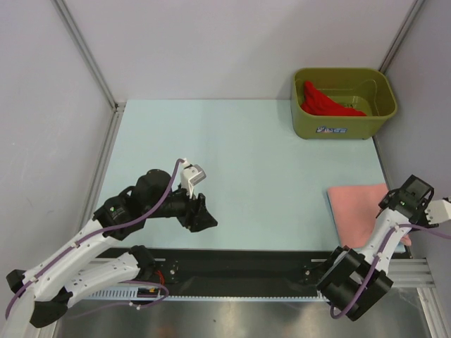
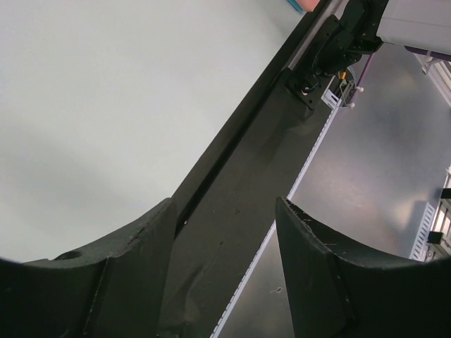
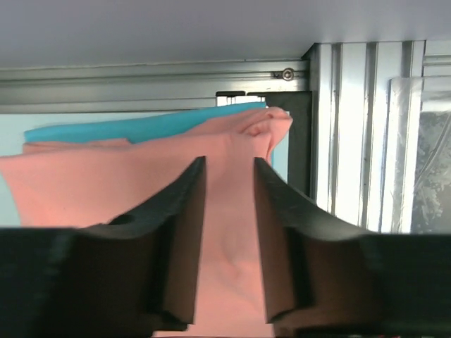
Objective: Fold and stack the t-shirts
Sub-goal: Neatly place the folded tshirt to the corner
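A folded salmon-pink t-shirt [image 1: 359,208] lies at the table's right front edge, on top of a turquoise-blue t-shirt [image 3: 141,127] whose edge peeks out behind it. My right gripper [image 3: 230,165] hovers low over the pink t-shirt near its corner. Its jaws stand apart, and pink fabric shows in the gap without being pinched. A bright red t-shirt [image 1: 320,102] is bunched inside the olive-green tub [image 1: 345,125] at the back right. My left gripper [image 1: 204,215] is open and holds nothing. It sits high over the table's front edge at the left, also seen in the left wrist view [image 2: 225,204].
A black strip [image 1: 246,264] and a metal rail [image 2: 366,176] run along the near edge between the arm bases. Grey walls with aluminium posts [image 3: 352,141] close in the light blue table [image 1: 232,155] on the left, back and right.
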### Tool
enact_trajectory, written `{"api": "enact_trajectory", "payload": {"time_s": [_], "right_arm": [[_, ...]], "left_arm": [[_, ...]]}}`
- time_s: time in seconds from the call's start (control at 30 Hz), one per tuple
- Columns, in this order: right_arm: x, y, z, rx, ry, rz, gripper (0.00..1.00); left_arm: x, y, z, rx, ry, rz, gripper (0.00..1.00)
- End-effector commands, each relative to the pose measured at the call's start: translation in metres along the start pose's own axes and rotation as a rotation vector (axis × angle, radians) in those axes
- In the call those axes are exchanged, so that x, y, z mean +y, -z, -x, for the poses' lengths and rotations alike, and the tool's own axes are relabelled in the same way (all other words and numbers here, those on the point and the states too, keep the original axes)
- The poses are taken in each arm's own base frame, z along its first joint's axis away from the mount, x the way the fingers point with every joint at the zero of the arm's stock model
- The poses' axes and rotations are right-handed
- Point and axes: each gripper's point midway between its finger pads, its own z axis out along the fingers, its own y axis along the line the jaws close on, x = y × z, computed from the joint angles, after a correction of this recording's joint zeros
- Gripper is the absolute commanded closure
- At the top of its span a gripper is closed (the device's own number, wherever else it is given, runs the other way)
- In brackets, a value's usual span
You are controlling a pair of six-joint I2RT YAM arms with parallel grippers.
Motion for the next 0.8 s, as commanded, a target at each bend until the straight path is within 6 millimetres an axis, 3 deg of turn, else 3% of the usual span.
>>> {"api": "enact_trajectory", "payload": {"time_s": [0.0, 0.03, 0.1, 0.13, 0.17, 0.47, 0.67, 0.77], "right_arm": [[-0.005, 0.013, 0.002, -0.013, -0.004, -0.045, 0.66], [-0.003, 0.014, -0.001, -0.011, -0.009, -0.039, 0.76], [0.007, 0.01, -0.008, 0.012, -0.004, -0.014, 0.84], [0.013, 0.009, -0.012, 0.022, 0.005, -0.009, 0.97], [0.013, 0.006, -0.016, 0.03, 0.008, -0.026, 1.0], [-0.01, -0.031, -0.051, 0.088, 0.037, -0.262, 1.0], [-0.034, -0.04, -0.074, 0.151, 0.063, -0.448, 1.0], [-0.03, -0.041, -0.075, 0.134, 0.081, -0.469, 1.0]], "left_arm": [[-0.009, 0.008, 0.018, -0.064, -0.036, -0.033, 0.36], [-0.009, 0.007, 0.017, -0.062, -0.037, -0.036, 0.36], [-0.009, 0.008, 0.017, -0.061, -0.035, -0.034, 0.36], [-0.009, 0.008, 0.016, -0.059, -0.03, -0.032, 0.36], [-0.009, 0.008, 0.017, -0.06, -0.032, -0.032, 0.36], [-0.006, 0.016, 0.016, -0.046, -0.018, 0.008, 0.36], [-0.003, 0.02, 0.011, -0.038, 0.001, 0.033, 0.36], [-0.003, 0.021, 0.013, -0.045, 0.008, 0.036, 0.36]]}}
